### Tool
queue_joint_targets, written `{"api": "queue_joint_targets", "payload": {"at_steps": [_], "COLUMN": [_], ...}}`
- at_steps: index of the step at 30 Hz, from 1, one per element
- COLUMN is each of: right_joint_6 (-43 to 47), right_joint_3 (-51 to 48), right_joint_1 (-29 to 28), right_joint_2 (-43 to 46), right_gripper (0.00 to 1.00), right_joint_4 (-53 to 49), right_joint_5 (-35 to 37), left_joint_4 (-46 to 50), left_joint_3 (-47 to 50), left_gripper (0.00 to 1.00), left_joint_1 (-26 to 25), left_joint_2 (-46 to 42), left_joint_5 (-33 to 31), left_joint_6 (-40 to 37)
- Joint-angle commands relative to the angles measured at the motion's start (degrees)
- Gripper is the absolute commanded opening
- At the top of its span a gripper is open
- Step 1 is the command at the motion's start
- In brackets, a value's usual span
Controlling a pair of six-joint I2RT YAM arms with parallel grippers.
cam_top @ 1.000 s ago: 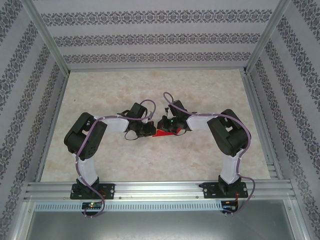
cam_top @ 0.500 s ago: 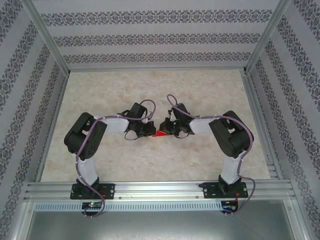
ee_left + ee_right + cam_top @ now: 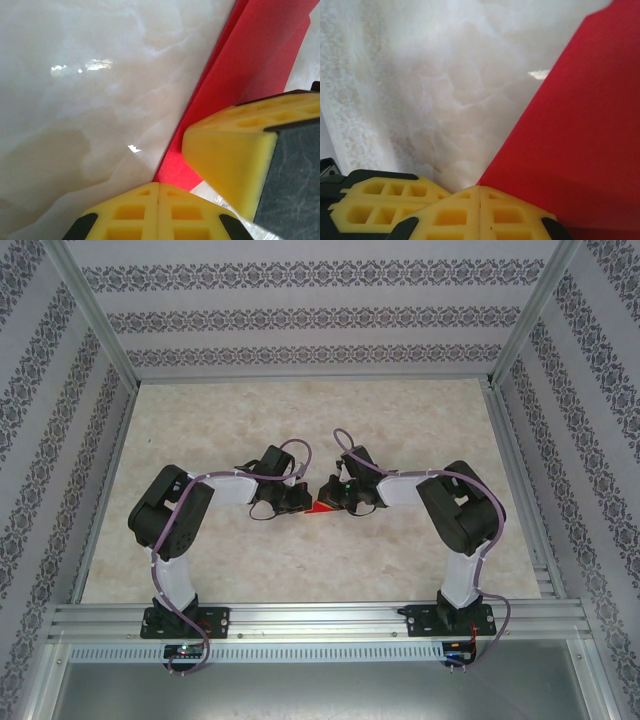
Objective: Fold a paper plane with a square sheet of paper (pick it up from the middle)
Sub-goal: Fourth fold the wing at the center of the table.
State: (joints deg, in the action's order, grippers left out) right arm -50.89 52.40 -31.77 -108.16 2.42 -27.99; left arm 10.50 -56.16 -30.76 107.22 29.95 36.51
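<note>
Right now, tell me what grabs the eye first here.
The bright red folded paper at the middle of the pale marble table stands out. The left fingers and right fingers, both yellow and shut, flank it closely from either side.

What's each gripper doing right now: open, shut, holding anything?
Left gripper: fingers shut, apparently pinching a corner of the folded red paper.
Right gripper: fingers shut, apparently pressing on the same paper.

Overhead view, from behind the arm bases [image 3: 185, 620], looks down on the table [image 3: 300, 420]; both close-up wrist views share the folded red paper [image 3: 250, 60] [image 3: 580, 140].
</note>
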Motion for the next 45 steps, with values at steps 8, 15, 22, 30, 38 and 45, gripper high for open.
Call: {"api": "queue_joint_targets", "payload": {"at_steps": [8, 15, 22, 30, 38, 45], "right_joint_6": [6.82, 10.53, 12.46, 11.76, 5.2, -1.2], "right_joint_3": [-2.91, -6.02, -3.98, -1.46, -7.46, -7.71], "right_joint_1": [10.29, 17.68, 23.31, 23.58, 16.55, 7.53], "right_joint_2": [-0.09, 1.75, 3.6, 9.96, 19.46, 18.74], "right_gripper": [0.02, 0.03, 0.03, 0.05, 0.36, 0.48], "right_joint_4": [-3.47, -0.13, -3.22, -7.07, -7.99, -5.92], "right_joint_5": [6.03, 4.44, 5.93, 4.97, 7.56, 10.19], "left_joint_4": [12.26, 12.0, 11.91, 10.21, 7.58, 6.2], "left_joint_3": [2.0, 1.97, 1.85, -0.19, -6.14, -5.86], "left_gripper": [0.0, 0.0, 0.0, 0.0, 0.37, 0.49], "left_joint_1": [0.65, 0.67, 0.7, 0.54, 0.34, 0.32], "left_joint_2": [2.12, 1.84, 1.76, 1.01, -6.56, -10.49], "left_joint_5": [-8.74, -8.23, -7.9, -4.75, -3.29, -9.45], "left_joint_6": [-2.35, -2.58, -2.68, -3.61, -3.19, -0.83]}}
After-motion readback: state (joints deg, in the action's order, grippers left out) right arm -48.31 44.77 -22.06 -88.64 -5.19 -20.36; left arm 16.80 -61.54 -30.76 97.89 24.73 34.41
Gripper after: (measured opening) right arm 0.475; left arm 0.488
